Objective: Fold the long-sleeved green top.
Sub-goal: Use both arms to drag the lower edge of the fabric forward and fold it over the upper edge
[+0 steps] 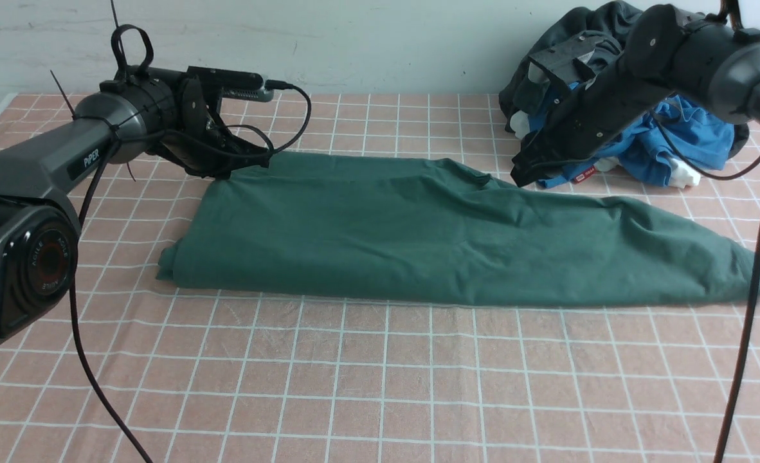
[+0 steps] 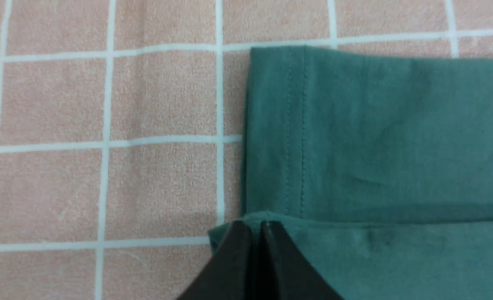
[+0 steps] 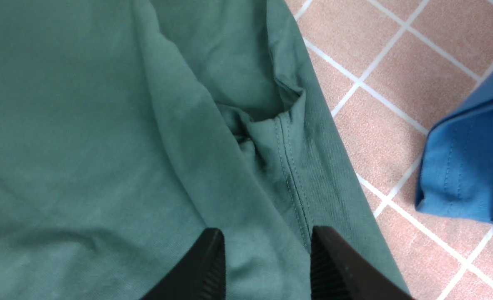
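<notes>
— On the pink checked table point(image 1: 380, 386), the green long-sleeved cotton top point(image 1: 418, 238) lies flat, long axis left–right. Claws?
— Left claw point(image 1: 242, 168) sits at the far-left hem corner, tips pinched on that corner of cloth, arm reaching in low. Right claw point(image 1: 523, 175) slants down at the far edge, right of middle, fingers point(image 3: 200, 271) apart astride a stitched seam. Contact: can't tell.
— So the cloth lies nearer us than both claws?
— Yes. Likely next: bring the far edge toward us.
</notes>
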`<state>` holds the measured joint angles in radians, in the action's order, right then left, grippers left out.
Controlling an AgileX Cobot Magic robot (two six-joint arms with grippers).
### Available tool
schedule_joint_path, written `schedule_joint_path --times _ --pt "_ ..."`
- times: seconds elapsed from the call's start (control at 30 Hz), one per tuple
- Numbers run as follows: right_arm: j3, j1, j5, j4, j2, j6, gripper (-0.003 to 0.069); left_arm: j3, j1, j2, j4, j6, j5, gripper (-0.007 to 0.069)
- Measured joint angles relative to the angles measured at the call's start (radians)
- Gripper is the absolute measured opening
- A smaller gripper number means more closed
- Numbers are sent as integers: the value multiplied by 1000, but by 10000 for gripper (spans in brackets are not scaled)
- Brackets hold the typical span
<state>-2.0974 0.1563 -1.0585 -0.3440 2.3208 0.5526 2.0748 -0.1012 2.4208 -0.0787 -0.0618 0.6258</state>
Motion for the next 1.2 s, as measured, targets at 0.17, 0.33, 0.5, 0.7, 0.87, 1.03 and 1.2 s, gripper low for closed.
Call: schedule_joint_path --times 0.17,0.33,0.5,0.7,0.87,1.03,1.2 --pt "0 0 0 0 0 0 274 0 -8 -26 -53 8 -71 -1" --pt "0 0 4 3 0 0 274 0 -6 -17 -87 -24 -179 -1" --pt "0 0 49 8 0 0 274 0 1 45 -95 -46 -287 0" --pt "0 19 61 -73 9 118 288 -1 10 82 -96 -78 -286 20" --pt "-1 65 118 -120 55 238 333 -1 10 75 -97 -82 -290 20" --pt "-1 81 203 -104 128 294 315 -1 10 75 -97 -82 -289 20" --pt "-3 81 251 -69 148 280 132 -1 10 71 -97 -82 -262 20"
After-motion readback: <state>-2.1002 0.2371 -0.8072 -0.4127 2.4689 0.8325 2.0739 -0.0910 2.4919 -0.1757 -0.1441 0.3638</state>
